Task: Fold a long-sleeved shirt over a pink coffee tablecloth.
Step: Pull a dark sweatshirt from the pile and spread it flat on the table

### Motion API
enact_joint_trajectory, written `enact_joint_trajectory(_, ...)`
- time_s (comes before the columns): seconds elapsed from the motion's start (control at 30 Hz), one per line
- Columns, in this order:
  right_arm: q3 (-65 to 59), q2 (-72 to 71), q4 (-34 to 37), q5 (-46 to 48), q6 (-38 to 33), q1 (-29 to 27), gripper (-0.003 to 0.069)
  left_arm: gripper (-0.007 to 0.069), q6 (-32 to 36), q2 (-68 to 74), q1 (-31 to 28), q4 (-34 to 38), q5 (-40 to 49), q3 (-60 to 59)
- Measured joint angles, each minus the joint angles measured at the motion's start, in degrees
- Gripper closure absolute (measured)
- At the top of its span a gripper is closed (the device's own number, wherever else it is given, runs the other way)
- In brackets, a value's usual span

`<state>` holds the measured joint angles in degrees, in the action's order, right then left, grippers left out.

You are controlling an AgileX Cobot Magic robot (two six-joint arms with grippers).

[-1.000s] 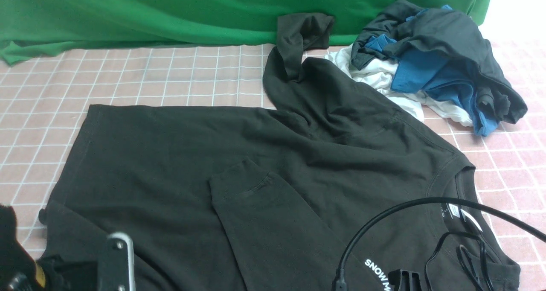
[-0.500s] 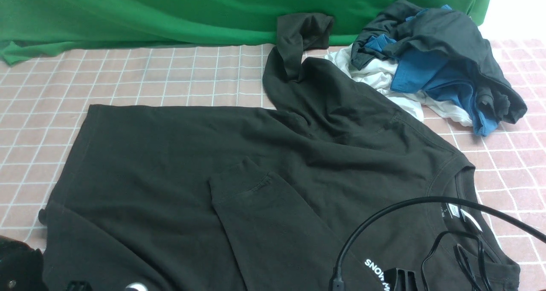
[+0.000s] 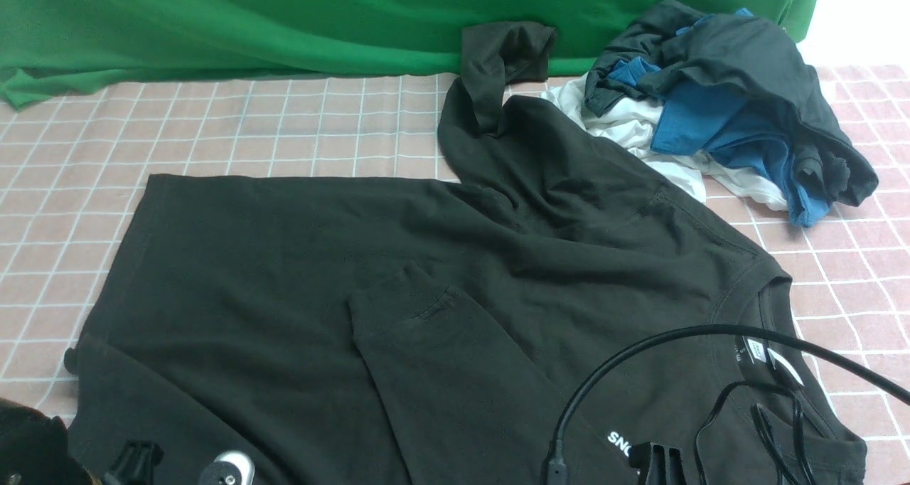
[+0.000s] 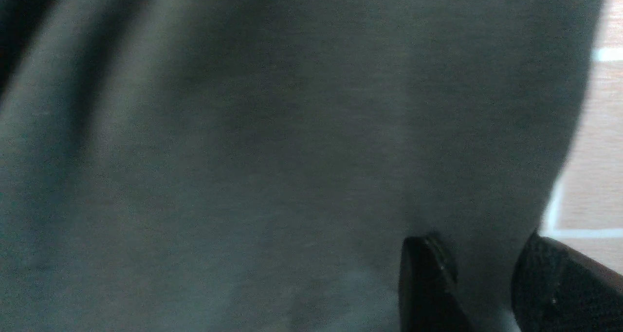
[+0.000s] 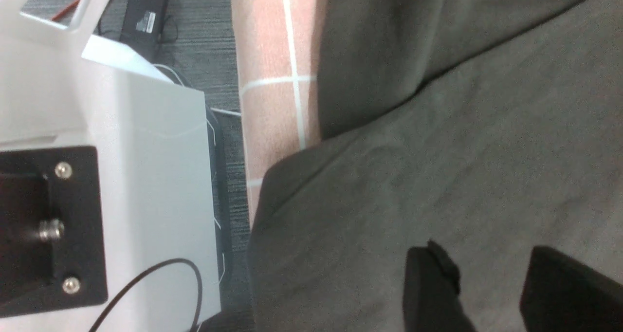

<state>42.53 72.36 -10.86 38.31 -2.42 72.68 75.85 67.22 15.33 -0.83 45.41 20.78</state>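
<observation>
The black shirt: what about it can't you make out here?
- Chest lettering: front view, covered past "SN" by a black robot part.
- Neck label: front view, print too small.
- Left gripper: left wrist view blurred; pinching the long-sleeved shirt or not, unclear.

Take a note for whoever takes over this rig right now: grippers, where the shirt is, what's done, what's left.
The left gripper is at the near left edge of the long-sleeved shirt, jaws apart with cloth in the gap; grip unclear.
The right gripper is open over the near sleeve.
The shirt lies spread on the pink coffee tablecloth, collar to the right.
Done: near sleeve folded across the body.
Left: far sleeve trails to the green cloth; body unfolded.
</observation>
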Motion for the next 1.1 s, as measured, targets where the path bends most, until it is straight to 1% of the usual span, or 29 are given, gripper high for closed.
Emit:
enact_joint_trajectory(0.17, 0.0, 0.0, 0.0, -1.2, -0.1, 0.0, 0.0365, 0.0378, -1.05, 0.0, 0.0, -0.45, -3.12, 0.0)
enact_joint_trajectory(0.47, 0.0, 0.0, 0.0, -2.34, -0.56, 0.0, 0.0365, 0.0367, -1.24, 0.0, 0.0, 2.19, 0.17, -0.1)
enact_joint_trajectory(0.67, 0.0, 0.0, 0.0, -2.4, -0.56, 0.0, 0.0365, 0.0338, -1.14, 0.0, 0.0, 0.83, 0.34, -0.1)
enact_joint_trajectory(0.87, 0.0, 0.0, 0.0, -2.47, -0.56, 0.0, 0.0365, 0.0346, -1.14, 2.23, 0.0, 0.83, -0.26, 0.14)
enact_joint_trajectory(0.97, 0.0, 0.0, 0.0, -2.47, -0.56, 0.0, 0.0365, 0.0402, -1.19, 2.76, 0.0, 0.83, -0.08, 0.33)
enact_joint_trajectory(1.0, 0.0, 0.0, 0.0, -2.47, -0.56, 0.0, 0.0365, 0.0447, -1.37, 2.81, 0.0, 0.83, 0.15, 0.38)
enact_joint_trajectory(1.03, 0.0, 0.0, 0.0, -2.47, -0.56, 0.0, 0.0365, 0.0461, -1.37, 2.81, 0.0, 0.83, 0.27, 0.38)
enact_joint_trajectory(1.07, 0.0, 0.0, 0.0, -2.47, -0.56, 0.0, 0.0365, 0.0513, -1.4, 2.81, 0.0, 0.83, 0.76, 0.4)
enact_joint_trajectory(1.1, 0.0, 0.0, 0.0, -2.47, -0.56, 0.0, 0.0365, 0.0543, -1.4, 2.81, 0.0, 0.83, 1.12, 0.44)
